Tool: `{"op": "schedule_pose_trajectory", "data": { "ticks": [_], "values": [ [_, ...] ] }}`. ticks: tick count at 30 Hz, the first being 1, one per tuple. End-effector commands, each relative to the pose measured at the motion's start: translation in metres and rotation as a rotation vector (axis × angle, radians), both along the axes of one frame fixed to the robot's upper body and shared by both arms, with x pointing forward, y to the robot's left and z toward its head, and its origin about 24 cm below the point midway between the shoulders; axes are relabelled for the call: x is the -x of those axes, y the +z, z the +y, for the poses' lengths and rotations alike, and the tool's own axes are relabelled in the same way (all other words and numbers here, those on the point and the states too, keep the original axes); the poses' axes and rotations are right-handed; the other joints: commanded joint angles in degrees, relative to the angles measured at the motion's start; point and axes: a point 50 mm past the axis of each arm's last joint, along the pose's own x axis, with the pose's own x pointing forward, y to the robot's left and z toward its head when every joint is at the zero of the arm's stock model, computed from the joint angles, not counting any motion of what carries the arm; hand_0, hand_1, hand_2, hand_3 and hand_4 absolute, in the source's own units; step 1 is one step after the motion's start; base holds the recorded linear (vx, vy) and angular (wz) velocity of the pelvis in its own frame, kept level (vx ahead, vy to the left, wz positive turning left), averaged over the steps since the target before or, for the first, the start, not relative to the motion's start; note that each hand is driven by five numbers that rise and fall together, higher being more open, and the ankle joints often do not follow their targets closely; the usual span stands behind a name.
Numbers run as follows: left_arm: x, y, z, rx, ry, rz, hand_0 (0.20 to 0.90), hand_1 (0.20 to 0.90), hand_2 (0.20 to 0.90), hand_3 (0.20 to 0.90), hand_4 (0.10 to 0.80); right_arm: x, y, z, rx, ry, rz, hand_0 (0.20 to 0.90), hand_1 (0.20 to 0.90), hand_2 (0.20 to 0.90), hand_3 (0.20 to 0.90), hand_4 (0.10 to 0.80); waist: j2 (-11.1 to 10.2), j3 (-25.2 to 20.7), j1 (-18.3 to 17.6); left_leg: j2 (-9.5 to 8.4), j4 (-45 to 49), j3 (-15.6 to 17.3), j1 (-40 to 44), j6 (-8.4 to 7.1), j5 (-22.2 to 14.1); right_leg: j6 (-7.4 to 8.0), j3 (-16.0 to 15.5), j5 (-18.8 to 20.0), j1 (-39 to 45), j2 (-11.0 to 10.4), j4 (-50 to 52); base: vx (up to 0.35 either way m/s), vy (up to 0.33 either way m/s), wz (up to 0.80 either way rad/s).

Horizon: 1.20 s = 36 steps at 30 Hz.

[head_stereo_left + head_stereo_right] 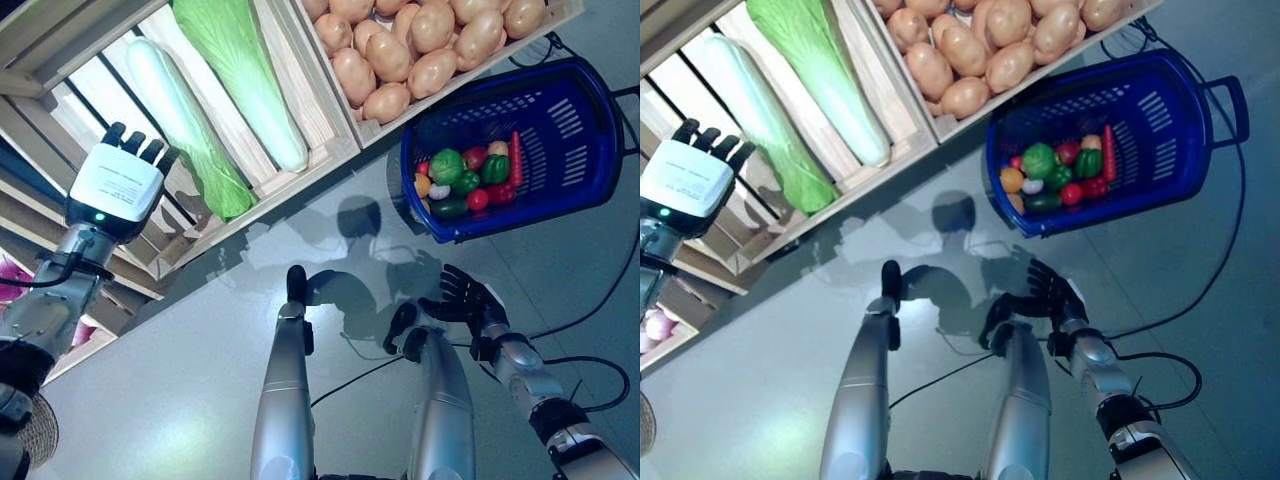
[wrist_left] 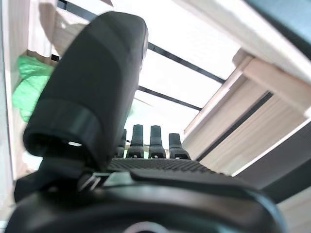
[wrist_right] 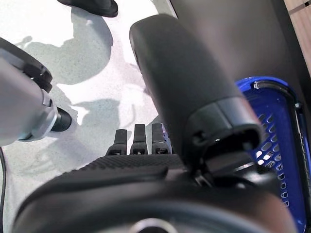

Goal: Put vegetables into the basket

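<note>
The left hand (image 1: 115, 185) is raised, fingers straight and empty, before the white radish (image 1: 172, 95); the right hand (image 1: 462, 298) is relaxed, empty — no slip is risked. The basket (image 1: 565, 150) is well apart.

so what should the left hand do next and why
Probably reach on and curl round the white radish: the left hand hangs open just short of it, holding nothing, and the basket has room. The right hand is empty, low over the floor.
</note>
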Motion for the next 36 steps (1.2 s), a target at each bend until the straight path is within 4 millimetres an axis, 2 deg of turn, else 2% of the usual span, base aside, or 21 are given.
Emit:
{"op": "schedule_pose_trajectory", "data": {
  "ticks": [1, 13, 21, 29, 36],
  "values": [
    [0.006, 0.05, 0.01, -0.097, 0.002, -0.223, 0.9, 0.9, 0.9, 0.9, 0.8, 0.003, 0.023, -0.024, 0.005, -0.044, -0.113, 0.9, 0.9, 0.9, 0.9, 0.8, 1.62, 0.06, -1.55, 1.29, 7.23, 2.58, -0.97, 1.65, -7.9, 1.25, 0.49, 6.75, 3.43, -2.44, -7.11, 0.012, 0.035, -0.03],
    [-0.007, 0.059, 0.0, -0.166, -0.027, -0.169, 0.9, 0.9, 0.9, 0.9, 0.8, 0.001, 0.024, -0.022, 0.026, -0.021, -0.106, 0.9, 0.9, 0.9, 0.9, 0.8, 1.82, 0.06, -2.76, 1.49, 7.42, 3.1, -1.7, 1.6, -7.67, 1.62, 1.31, 7.32, 2.07, -2.6, -6.77, 0.007, 0.021, -0.04],
    [-0.013, 0.061, -0.005, -0.189, -0.033, -0.156, 0.9, 0.9, 0.9, 0.9, 0.8, 0.0, 0.031, -0.028, 0.049, -0.013, -0.119, 0.9, 0.9, 0.9, 0.9, 0.8, 1.75, 0.06, -3.5, 1.83, 8.34, 3.18, -3.35, 1.66, -7.76, 1.63, 2.01, 7.47, 0.15, -2.84, -5.91, 0.007, 0.018, -0.03],
    [-0.022, 0.055, -0.006, -0.155, 0.017, -0.041, 0.9, 0.9, 0.9, 0.9, 0.8, -0.004, 0.039, -0.027, 0.064, -0.002, -0.135, 0.9, 0.9, 0.9, 0.9, 0.8, 1.36, 0.06, -3.99, 2.15, 9.1, 3.02, -4.73, 1.62, -7.62, 1.77, 2.31, 7.81, -1.16, -2.96, -5.38, 0.0, 0.0, 0.0],
    [-0.022, 0.056, 0.003, -0.152, 0.093, -0.05, 0.9, 0.9, 0.9, 0.9, 0.8, -0.004, 0.046, -0.03, 0.078, -0.006, -0.15, 0.9, 0.9, 0.9, 0.9, 0.8, 0.75, 0.06, -4.32, 2.5, 9.88, 2.89, -5.68, 1.76, -7.91, 1.88, 2.47, 7.77, -2.03, -2.99, -4.86, 0.0, 0.0, 0.0]
  ]
}}
